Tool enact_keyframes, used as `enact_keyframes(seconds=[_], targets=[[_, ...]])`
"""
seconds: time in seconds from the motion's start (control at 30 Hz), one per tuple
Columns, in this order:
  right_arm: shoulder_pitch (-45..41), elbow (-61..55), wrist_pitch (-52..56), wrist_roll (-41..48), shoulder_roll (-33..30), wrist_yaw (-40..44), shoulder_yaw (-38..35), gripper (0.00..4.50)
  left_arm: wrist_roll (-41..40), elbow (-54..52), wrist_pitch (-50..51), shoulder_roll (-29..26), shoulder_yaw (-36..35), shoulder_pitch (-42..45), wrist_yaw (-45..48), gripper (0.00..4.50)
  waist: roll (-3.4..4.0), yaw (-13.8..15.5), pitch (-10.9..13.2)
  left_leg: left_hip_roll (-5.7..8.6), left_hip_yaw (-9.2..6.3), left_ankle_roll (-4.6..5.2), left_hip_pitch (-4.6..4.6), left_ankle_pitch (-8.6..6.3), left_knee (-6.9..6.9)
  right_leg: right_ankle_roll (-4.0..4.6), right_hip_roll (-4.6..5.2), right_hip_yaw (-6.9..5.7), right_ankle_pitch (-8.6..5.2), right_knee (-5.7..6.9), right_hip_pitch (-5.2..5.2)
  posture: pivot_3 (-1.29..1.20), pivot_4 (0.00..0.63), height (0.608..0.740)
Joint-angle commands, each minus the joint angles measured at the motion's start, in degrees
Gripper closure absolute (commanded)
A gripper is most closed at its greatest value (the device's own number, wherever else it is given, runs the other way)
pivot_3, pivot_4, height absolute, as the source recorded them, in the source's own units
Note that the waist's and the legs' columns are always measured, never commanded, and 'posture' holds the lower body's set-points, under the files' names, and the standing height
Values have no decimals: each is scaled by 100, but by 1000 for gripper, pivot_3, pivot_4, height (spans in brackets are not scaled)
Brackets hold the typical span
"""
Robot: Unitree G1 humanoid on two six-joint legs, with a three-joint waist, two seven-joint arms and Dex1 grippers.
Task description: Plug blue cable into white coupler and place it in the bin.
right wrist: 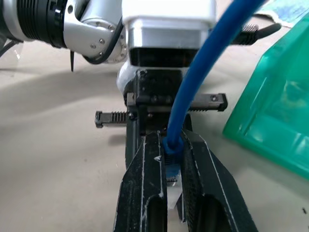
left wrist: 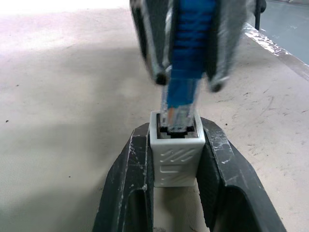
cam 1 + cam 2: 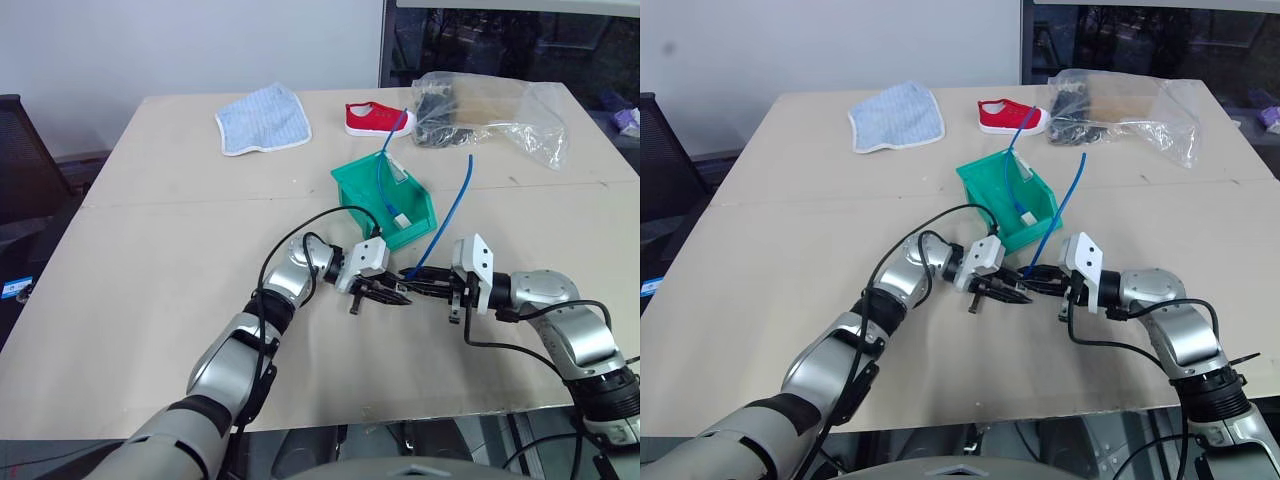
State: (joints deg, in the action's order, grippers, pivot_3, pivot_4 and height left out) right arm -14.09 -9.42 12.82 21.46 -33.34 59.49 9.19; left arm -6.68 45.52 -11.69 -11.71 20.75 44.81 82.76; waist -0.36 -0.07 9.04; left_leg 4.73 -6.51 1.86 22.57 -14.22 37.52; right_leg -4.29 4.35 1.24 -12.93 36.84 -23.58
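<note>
My left gripper [image 2: 176, 130] is shut on the white coupler [image 2: 176, 159], a small white cube with its dark socket facing my right gripper. Facing it, my right gripper [image 1: 172, 140] is shut on the blue cable [image 3: 452, 208] just behind its clear plug [image 2: 179, 113]. The plug's tip sits in the mouth of the socket. The two grippers meet tip to tip above the table, just in front of the bin [image 3: 355, 190]. From the right gripper [image 3: 415, 282] the cable arcs up and back to the right of the bin. The left gripper [image 3: 392, 295] points right.
Another blue cable [image 3: 383, 180] with a white piece at its end lies in the teal bin. Behind it are a red shoe [image 3: 375, 118], a blue striped cloth [image 3: 263, 120] and a clear plastic bag [image 3: 490, 115]. The table's front edge is close below the arms.
</note>
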Motion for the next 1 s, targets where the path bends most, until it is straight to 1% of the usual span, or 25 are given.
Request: enact_keyframes(seconds=[0.03, 0.33, 0.4, 0.5, 0.57, 0.63, 0.67, 0.7, 0.77, 0.8, 0.83, 0.93, 1.0], targets=[[-17, 71, -216, -113, -39, 78, -53, 4500, 145, 72, -44, -9, -20, 19, 41, 3902, 0, 0, 0, 0, 0, 0, 0, 0, 0, 0, 0, 0, 0, 0, 0, 0, 150, 740], [-57, 403, -554, -508, -14, 295, 319, 4500, 180, 180, -96, 45, -53, 67, 43, 3902, -7, -22, -7, 0, 0, 0, -2, 0, 1, -1, 0, 0, 0, 1, 1, 0, 150, 740], [-79, 590, -497, -655, -43, 305, 440, 4500, 196, 201, -112, 58, -55, 68, 46, 3902, -10, -26, -11, 0, -1, 0, -4, 0, 1, -1, 0, 0, 0, 1, 3, 0, 150, 740], [-84, 961, 45, -724, -2, 304, 730, 4500, 217, 239, -141, 94, -65, 83, 24, 3902, -25, -44, -29, 0, 0, 0, -12, 0, 1, -1, 0, 0, 0, 2, 10, 0, 150, 740], [-76, 1137, 148, -897, -77, 378, 942, 4500, 234, 261, -162, 118, -90, 95, 4, 3902, -41, -47, -42, -1, -1, 21, -44, -13, -2, -1, -2, 1, 0, 1, 38, 0, 150, 740], [-86, 1492, 160, -1517, -277, 415, 1431, 4500, 239, 276, -168, 138, -124, 106, -29, 3902, -45, -57, -60, -1, -6, 25, -85, -16, -7, -1, -1, -4, -2, -7, 84, 0, 150, 740], [-97, 1597, 150, -1692, -327, 431, 1584, 4500, 245, 279, -169, 145, -137, 106, -40, 3902, -47, -60, -77, -1, -6, 26, -98, -17, -8, -2, -2, -5, -3, -8, 101, 0, 150, 740], [-137, 1667, 190, -1669, -264, 392, 1590, 4500, 252, 277, -169, 152, -151, 102, -48, 3902, -61, -63, -111, -1, -6, 26, -106, -17, -8, -3, -2, -5, -3, -8, 104, 0, 150, 740], [-235, 1665, 200, -1476, -89, 327, 1464, 4500, 264, 265, -165, 162, -180, 85, -60, 3902, -77, -66, -122, -4, -10, 26, -157, -18, -22, -24, -3, -9, -19, -12, 150, 0, 150, 740], [-279, 1615, 138, -1239, 70, 307, 1294, 4500, 270, 254, -165, 164, -192, 73, -73, 3902, -78, -74, -124, -6, -15, 26, -188, -19, -29, -32, -3, -11, -25, -16, 181, 0, 150, 740], [-324, 1548, 112, -959, 254, 260, 1073, 4500, 276, 253, -170, 163, -202, 64, -86, 3902, -80, -90, -125, -7, -18, 26, -198, -20, -30, -36, -4, -11, -29, -18, 192, 0, 150, 740], [-445, 1117, 485, 201, 756, 231, 246, 4500, 286, 211, -136, 131, -240, 14, -126, 3902, -77, -99, -120, -13, -30, 26, -192, -19, -28, -36, -15, -9, -29, -18, 189, 0, 150, 740], [-491, 910, 599, 533, 839, 300, -60, 4500, 303, 172, -90, 103, -281, -26, -179, 3902, -68, -101, -113, -14, -29, 25, -174, -19, -28, -10, -17, -1, -13, -11, 165, 0, 150, 740]])
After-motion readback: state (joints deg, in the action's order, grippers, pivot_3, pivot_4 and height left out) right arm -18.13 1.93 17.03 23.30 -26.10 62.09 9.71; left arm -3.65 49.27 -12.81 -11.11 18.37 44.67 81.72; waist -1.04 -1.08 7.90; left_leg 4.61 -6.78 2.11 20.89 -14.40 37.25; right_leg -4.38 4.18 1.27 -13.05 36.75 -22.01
